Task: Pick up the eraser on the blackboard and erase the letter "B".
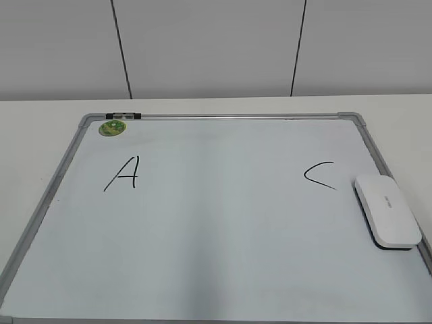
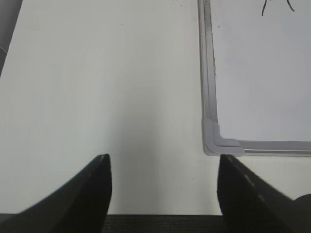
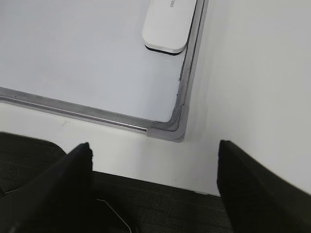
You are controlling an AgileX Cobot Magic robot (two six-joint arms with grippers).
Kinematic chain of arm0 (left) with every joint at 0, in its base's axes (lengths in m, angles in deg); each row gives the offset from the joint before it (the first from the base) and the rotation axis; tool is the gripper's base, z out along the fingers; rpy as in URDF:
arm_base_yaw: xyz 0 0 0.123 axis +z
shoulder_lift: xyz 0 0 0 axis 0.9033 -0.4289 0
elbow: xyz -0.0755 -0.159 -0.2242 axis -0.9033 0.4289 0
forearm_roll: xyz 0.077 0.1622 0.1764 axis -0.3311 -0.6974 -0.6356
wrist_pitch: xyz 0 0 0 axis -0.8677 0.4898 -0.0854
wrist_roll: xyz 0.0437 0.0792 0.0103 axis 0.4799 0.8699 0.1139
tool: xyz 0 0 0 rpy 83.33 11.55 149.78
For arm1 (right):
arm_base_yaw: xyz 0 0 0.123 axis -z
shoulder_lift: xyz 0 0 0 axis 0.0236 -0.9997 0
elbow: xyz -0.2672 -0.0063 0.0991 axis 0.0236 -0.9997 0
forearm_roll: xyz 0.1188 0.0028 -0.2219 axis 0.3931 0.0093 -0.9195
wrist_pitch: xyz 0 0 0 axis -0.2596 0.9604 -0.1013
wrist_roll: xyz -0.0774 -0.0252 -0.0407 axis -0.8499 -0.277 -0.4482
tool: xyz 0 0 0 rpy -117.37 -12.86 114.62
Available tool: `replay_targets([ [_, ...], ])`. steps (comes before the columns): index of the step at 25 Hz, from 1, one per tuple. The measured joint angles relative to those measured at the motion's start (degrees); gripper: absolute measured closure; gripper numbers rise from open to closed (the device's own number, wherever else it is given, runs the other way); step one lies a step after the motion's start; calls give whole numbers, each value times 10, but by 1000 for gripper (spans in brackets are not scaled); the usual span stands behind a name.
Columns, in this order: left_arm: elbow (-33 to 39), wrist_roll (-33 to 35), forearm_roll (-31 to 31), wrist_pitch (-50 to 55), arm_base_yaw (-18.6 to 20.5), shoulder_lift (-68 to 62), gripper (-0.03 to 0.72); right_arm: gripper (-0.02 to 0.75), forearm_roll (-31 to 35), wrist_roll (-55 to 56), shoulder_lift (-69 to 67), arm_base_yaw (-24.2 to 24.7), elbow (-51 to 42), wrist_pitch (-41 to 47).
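The blackboard (image 1: 216, 223) is a white board with a grey frame lying flat on the table. A black "A" (image 1: 123, 173) is on its left and a black "C" (image 1: 320, 175) on its right; no letter "B" shows between them. The white eraser (image 1: 387, 210) lies on the board at its right edge; it also shows in the right wrist view (image 3: 167, 24). My left gripper (image 2: 164, 167) is open and empty above the table near the board's front left corner (image 2: 218, 141). My right gripper (image 3: 154, 154) is open and empty near the front right corner (image 3: 170, 130). Neither gripper shows in the exterior view.
A small round green magnet (image 1: 112, 127) sits at the board's back left corner, next to a black and silver clip (image 1: 123, 116) on the frame. White table (image 2: 97, 87) surrounds the board. A dark table edge (image 3: 160, 204) runs under both grippers. A grey wall (image 1: 216, 47) stands behind.
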Motion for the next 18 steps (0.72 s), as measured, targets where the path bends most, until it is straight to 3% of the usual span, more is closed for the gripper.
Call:
replay_targets([
  [11, 0, 0, 1, 0, 0, 35, 179, 146, 0, -2, 1, 1, 0, 0],
  [18, 0, 0, 1, 3, 15, 126, 179, 146, 0, -2, 62, 48, 0, 0],
])
